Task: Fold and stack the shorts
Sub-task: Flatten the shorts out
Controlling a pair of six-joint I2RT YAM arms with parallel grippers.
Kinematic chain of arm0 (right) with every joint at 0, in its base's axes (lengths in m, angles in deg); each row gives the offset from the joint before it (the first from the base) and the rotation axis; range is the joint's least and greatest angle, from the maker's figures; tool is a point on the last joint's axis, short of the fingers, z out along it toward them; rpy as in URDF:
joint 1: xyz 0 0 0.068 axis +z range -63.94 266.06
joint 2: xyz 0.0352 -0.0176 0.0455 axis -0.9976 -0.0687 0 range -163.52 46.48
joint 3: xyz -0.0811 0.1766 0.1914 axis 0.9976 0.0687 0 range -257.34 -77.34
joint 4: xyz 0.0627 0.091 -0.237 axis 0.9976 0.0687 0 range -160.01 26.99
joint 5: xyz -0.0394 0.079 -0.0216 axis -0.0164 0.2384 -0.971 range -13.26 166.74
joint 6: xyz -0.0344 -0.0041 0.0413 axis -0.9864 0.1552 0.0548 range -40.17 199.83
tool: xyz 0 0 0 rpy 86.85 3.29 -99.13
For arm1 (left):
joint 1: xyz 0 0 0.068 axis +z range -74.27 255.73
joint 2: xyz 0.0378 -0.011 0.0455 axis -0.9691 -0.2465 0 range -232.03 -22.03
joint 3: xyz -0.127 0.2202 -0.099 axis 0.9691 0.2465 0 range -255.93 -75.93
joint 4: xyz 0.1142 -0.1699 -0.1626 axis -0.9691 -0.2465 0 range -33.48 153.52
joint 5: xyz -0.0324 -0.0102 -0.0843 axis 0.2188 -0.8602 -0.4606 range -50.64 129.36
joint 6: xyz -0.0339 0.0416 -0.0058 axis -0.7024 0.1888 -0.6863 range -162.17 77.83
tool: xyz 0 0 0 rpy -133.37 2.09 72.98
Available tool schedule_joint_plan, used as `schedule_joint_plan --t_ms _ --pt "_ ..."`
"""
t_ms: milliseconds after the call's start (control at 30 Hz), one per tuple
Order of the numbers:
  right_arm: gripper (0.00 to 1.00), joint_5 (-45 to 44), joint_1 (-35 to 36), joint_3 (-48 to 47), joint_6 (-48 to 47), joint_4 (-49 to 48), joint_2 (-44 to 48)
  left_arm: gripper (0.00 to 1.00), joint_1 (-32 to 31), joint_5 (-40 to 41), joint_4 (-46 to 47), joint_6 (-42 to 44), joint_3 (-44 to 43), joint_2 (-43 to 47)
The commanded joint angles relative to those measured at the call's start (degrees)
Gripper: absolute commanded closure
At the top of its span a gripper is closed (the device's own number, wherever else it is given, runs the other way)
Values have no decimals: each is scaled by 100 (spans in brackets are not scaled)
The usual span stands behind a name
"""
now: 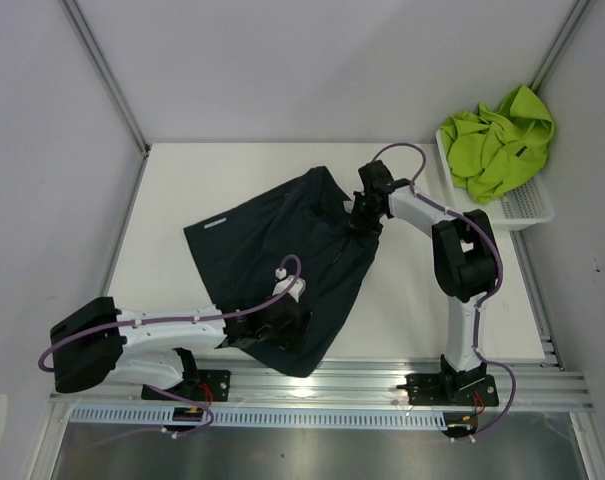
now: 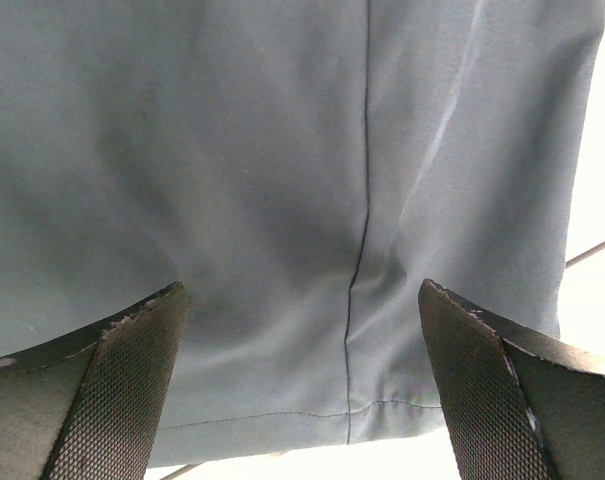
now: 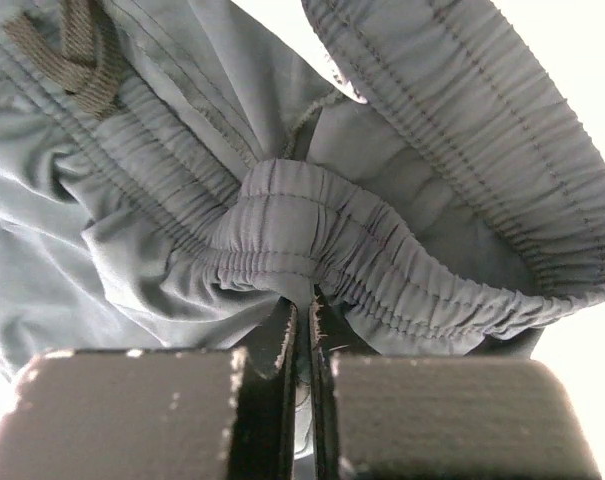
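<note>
The dark navy shorts (image 1: 282,250) lie spread on the white table, waistband toward the far right, leg hems toward the near side. My right gripper (image 1: 363,226) is shut on the bunched elastic waistband (image 3: 312,235); a drawstring (image 3: 77,50) shows at upper left of the right wrist view. My left gripper (image 1: 282,325) hovers open over the near leg, its fingers wide apart on either side of the hem and seam (image 2: 354,290), nothing gripped between them. The lime green shorts (image 1: 497,140) sit crumpled in the white basket at the far right.
The white mesh basket (image 1: 527,205) stands at the table's far right edge, just right of the right arm. Grey walls close in the table (image 1: 172,200) on the left, back and right. A metal rail runs along the near edge.
</note>
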Motion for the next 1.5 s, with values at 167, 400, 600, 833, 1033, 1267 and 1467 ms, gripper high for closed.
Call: schedule_joint_plan --t_ms 167,400,600,833,1033,1267,1467 --pt "100 -16 -99 -300 -14 -116 444 4 -313 -119 268 -221 -105 -223" --pt "100 -516 77 -800 -198 481 673 6 -427 -67 233 -195 -272 -188" --pt "100 -596 103 -871 -225 587 621 23 -427 -137 347 -81 -439 -240" --pt "100 -605 121 -871 -190 570 532 26 -480 -181 435 -98 -465 -311" --pt "100 -578 130 -897 -198 552 515 33 -568 -199 435 -98 -615 -644" --pt "100 -570 121 -897 -216 543 480 69 -568 -260 531 -125 -676 -1224" --pt "100 -587 42 -889 -225 543 471 100 -647 -41 277 -177 -685 -1094"
